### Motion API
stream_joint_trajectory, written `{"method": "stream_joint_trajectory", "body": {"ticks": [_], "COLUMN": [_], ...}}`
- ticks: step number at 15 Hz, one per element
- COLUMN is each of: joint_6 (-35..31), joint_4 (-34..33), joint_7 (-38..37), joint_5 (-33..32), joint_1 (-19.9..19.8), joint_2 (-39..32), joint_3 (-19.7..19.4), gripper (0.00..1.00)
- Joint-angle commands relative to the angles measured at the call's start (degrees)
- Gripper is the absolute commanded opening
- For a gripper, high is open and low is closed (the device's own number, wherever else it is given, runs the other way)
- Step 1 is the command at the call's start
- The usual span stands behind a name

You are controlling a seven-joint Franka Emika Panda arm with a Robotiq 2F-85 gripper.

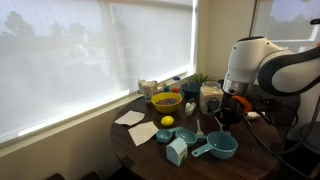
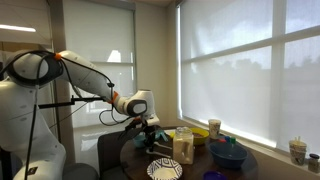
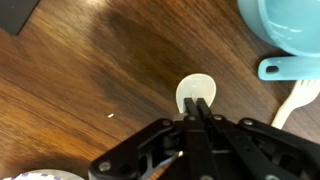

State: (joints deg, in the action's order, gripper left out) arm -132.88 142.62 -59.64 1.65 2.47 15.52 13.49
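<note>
White scoop [image 3: 194, 92] sits on the wooden desk [image 3: 100, 70] right at the tip of the pincer [image 3: 200, 115]. Its fingers are squeezed together, maybe nipping the scoop's edge, can't tell. Just beyond: a teal measuring cup handle [image 3: 283, 68], then a bigger teal cup [image 3: 285, 25].

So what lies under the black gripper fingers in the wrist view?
A small white round piece on the dark wooden table; the gripper covers its lower edge, so any handle is hidden.

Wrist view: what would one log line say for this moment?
hand: shut | at tip: small white round piece | beside: teal measuring cup | surface: wooden table
</note>
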Motion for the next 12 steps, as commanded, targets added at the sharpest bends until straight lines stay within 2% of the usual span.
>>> {"method": "stream_joint_trajectory", "body": {"ticks": [1,12], "joint_6": [-1.63,-2.45], "joint_4": [-0.07,-0.27], "joint_7": [-1.93,-2.41], "joint_5": [-0.78,-0.8], "joint_1": [0.36,0.33], "joint_2": [-0.73,-0.83], "joint_3": [-0.1,-0.16], "gripper": [0.06,0.16]}}
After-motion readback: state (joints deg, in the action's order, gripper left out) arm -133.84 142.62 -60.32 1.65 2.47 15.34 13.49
